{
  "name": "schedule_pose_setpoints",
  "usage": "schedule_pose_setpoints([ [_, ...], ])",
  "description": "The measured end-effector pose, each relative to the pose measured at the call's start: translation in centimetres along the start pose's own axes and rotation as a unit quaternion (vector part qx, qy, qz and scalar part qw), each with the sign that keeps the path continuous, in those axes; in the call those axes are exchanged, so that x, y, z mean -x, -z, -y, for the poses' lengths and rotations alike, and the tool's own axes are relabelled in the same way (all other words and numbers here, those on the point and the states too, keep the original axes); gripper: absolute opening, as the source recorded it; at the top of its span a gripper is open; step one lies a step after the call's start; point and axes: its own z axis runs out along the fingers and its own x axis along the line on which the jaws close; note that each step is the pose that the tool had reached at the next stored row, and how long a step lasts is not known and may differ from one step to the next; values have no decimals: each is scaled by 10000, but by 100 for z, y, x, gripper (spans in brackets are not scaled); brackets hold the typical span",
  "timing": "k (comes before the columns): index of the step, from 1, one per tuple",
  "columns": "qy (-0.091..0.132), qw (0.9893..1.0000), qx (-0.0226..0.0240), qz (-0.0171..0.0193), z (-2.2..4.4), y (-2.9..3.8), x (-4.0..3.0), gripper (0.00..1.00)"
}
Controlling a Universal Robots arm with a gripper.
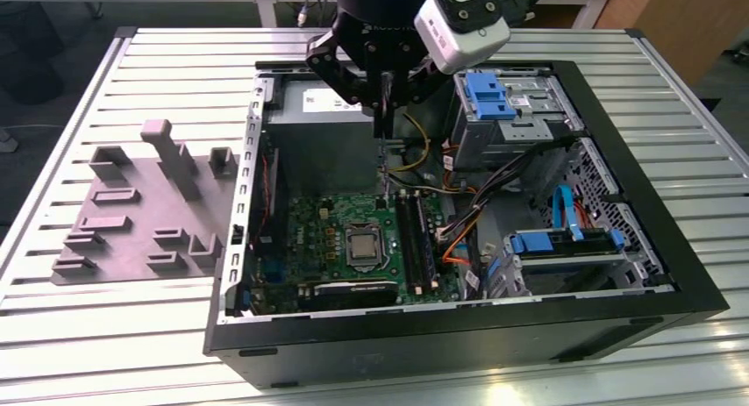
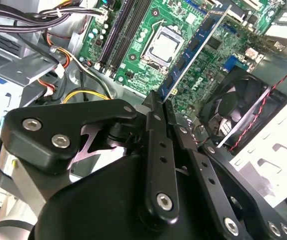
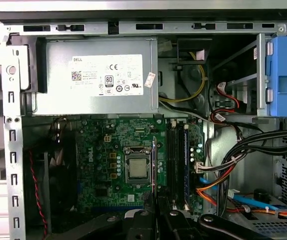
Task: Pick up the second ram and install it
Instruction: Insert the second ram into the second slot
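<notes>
Slatted metal table (image 1: 153, 353), open computer case (image 1: 655, 274). Second ram (image 2: 193, 52): thin blue-green stick, pinched edge-on between the closed jaws of the gripper (image 1: 384, 108), hanging seemingly clear above the motherboard (image 1: 316, 248).

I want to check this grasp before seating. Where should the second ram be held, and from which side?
Probably as it is held now: the gripper is shut on the second ram near the middle of its length, one finger on each flat face. The stick is thin and flat, so its faces give the broadest contact. It is held about level, crosswise to the fingers, over the motherboard, leaving most of its length free.
</notes>
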Motion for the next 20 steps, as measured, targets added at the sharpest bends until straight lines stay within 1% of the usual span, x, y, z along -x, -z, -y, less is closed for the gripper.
schedule_pose_setpoints([
  [11, -4, 10000, 1, 0, 0, -1, 3, 14],
  [15, -5, 10000, 1, 0, -2, -14, 44, 14],
  [20, -2, 10000, 1, -1, -7, -51, 110, 14],
])
